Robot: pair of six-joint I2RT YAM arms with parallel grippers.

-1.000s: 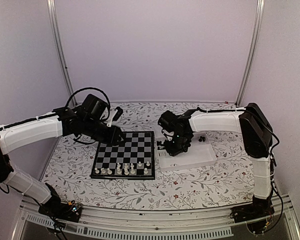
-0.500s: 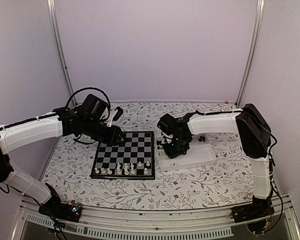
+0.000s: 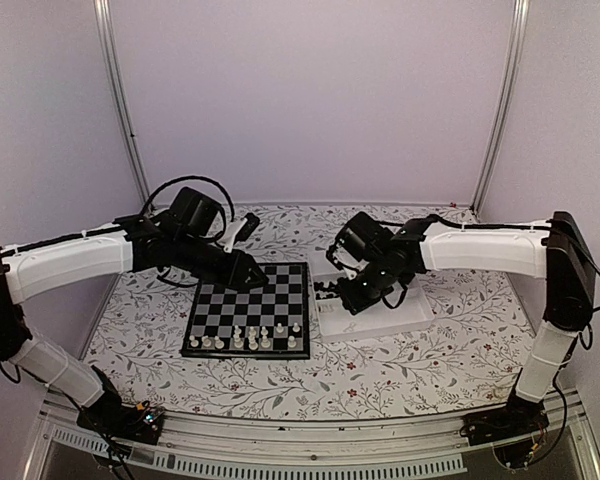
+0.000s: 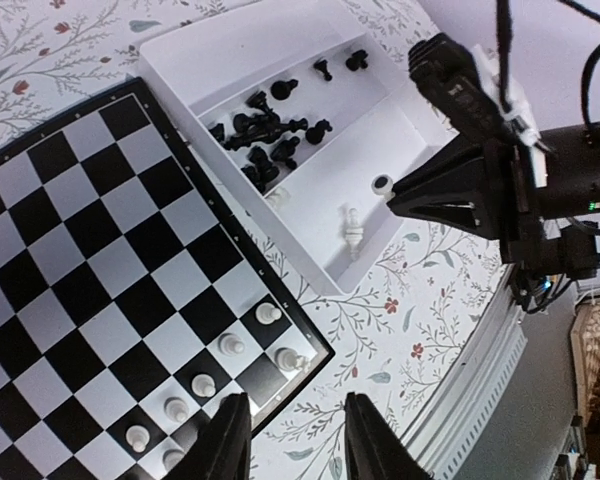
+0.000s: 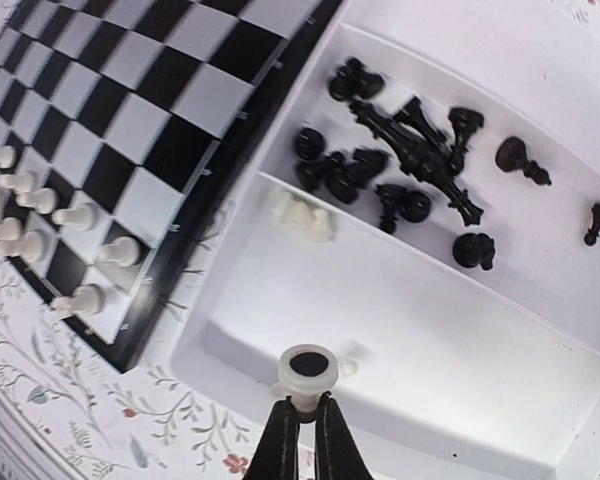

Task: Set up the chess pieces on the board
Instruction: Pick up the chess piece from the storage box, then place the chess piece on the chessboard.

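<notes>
Since the row of white pieces (image 3: 250, 338) along the near edge of the board (image 3: 270, 290) is judged unfinished, one white piece (image 5: 308, 368) is clamped in the right gripper (image 5: 300, 415) over the tray (image 5: 430, 340), apparently to be carried across. The black pieces (image 5: 410, 150) are left heaped in the tray's other compartment. The left gripper (image 4: 292, 440) is held above the board with its fingers apart and nothing between them, seemingly kept waiting, and everything is carried on a surface (image 3: 400, 365) covered in a flowered print, enclosed by plain lilac walls (image 3: 310, 100) and metal posts (image 3: 120, 100).
</notes>
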